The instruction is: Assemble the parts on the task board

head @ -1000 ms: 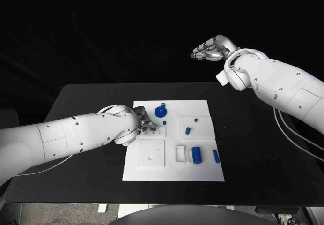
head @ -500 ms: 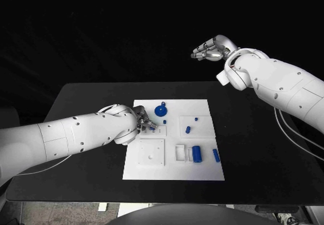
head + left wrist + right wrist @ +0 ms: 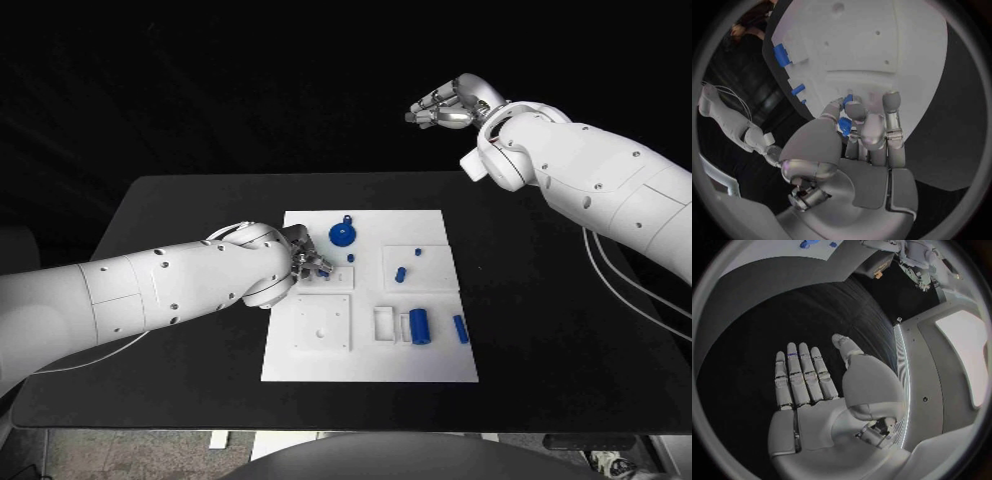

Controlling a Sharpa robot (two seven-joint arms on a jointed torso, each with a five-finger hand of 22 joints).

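- Two hands in play: left hand low over the task board, right hand raised well beyond the table's far edge, away from the board.
- Left hand: fingers curled together, tips down at the board's surface. Small blue part pinched between thumb and fingers, so it's holding that piece. In head view the hand sits at the board's near-left upper area, arm covering the board's left edge.
- Just ahead of the left fingertips: round blue part w/ a short stem, near but apart from the hand.
- Beyond that, further from left hand: small blue peg and a tinier blue bit on the square white block; another little blue piece just beside the fingers.
- Toward the robot from the left hand: white square plate w/ holes, bare.
- Further right of it: blue cylinder lying next to a white rectangular slot; slim blue bar just beside the cylinder, near the board's right edge.
- Right hand: holds nothing, part open. In right wrist view the fingers lie straight and side by side, thumb out to the side, palm flat.
- Right hand is well apart from every blue part.
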